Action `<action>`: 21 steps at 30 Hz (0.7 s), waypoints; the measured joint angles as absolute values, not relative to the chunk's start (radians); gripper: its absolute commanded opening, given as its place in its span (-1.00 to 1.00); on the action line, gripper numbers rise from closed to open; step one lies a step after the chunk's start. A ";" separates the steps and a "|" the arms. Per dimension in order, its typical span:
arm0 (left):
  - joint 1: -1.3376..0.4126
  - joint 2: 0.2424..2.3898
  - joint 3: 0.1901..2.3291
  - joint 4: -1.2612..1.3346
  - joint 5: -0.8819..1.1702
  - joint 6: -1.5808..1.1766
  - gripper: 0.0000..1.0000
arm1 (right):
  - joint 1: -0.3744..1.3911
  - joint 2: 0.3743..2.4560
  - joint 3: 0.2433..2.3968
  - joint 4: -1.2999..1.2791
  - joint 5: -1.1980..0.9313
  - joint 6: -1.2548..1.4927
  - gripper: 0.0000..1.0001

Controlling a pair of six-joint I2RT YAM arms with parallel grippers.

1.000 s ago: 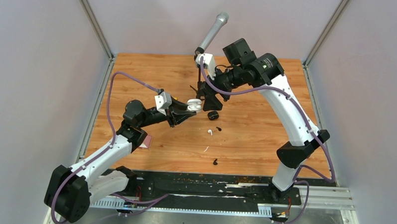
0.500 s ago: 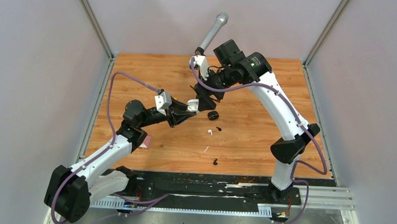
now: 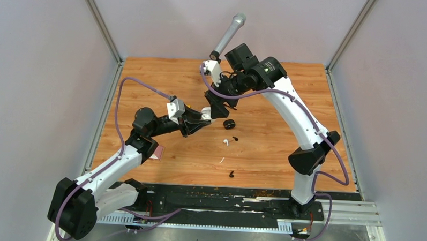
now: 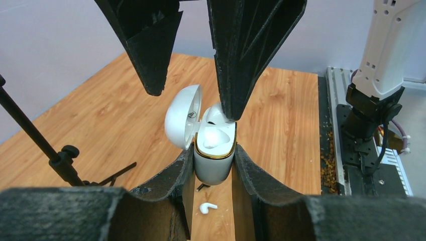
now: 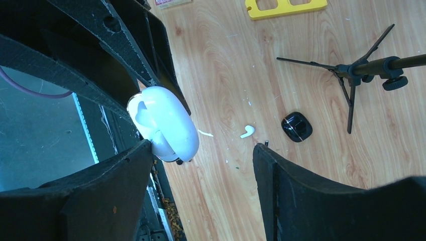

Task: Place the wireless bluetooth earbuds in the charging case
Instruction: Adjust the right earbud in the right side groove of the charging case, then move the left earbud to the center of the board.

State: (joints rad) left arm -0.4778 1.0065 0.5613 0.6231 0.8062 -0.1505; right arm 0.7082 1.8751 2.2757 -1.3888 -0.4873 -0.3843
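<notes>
Two arms: in the last second only the right has moved; our left gripper [image 4: 213,150] has stayed clamped on the white case [image 4: 215,163].
Right side: our right gripper [image 4: 192,103] has moved slightly down and sideways, close at the white case, fingers apart, nothing held that we can see.
Top: the lid [image 4: 182,118] stands open, toward 9 o'clock in the left wrist view.
In the case: one white bud [image 4: 216,138] sits in the mouth under a right fingertip [image 4: 232,95]. We cannot tell whether they touch, nor whether the bud is fully down.
Meaning: we judge this the seating press for that bud, not a new pick.
Loose: on the table [image 3: 264,154] the loose white bud [image 3: 225,142] lies at 5 o'clock of the white case, unmoved.
Other case: the black case [image 3: 229,124] sits at 4 o'clock, near the right gripper.
Black pair: a black bud [image 3: 235,138] lies just beside the loose white bud; the second black bud [image 3: 231,174] lies at 6 o'clock, nearer our bases.
Progress: three buds are out, so we judge less than half done.
Risk: an off-centre press could tip the bud or twist the case.
</notes>
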 measured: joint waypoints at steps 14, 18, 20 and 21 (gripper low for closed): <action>-0.478 1.007 0.562 0.617 0.797 -0.152 -1.00 | 0.683 1.764 2.286 -1.406 -0.570 -0.411 0.35; -0.463 0.991 0.564 0.579 0.807 -0.163 -1.00 | 0.609 1.584 2.021 -1.333 -0.550 -0.447 0.19; -0.448 0.964 0.564 0.546 0.810 -0.168 -1.00 | 0.555 1.488 1.831 -1.253 -0.524 -0.450 0.12; -0.439 0.945 0.564 0.525 0.810 -0.169 -1.00 | 0.531 1.443 1.723 -1.203 -0.506 -0.446 0.06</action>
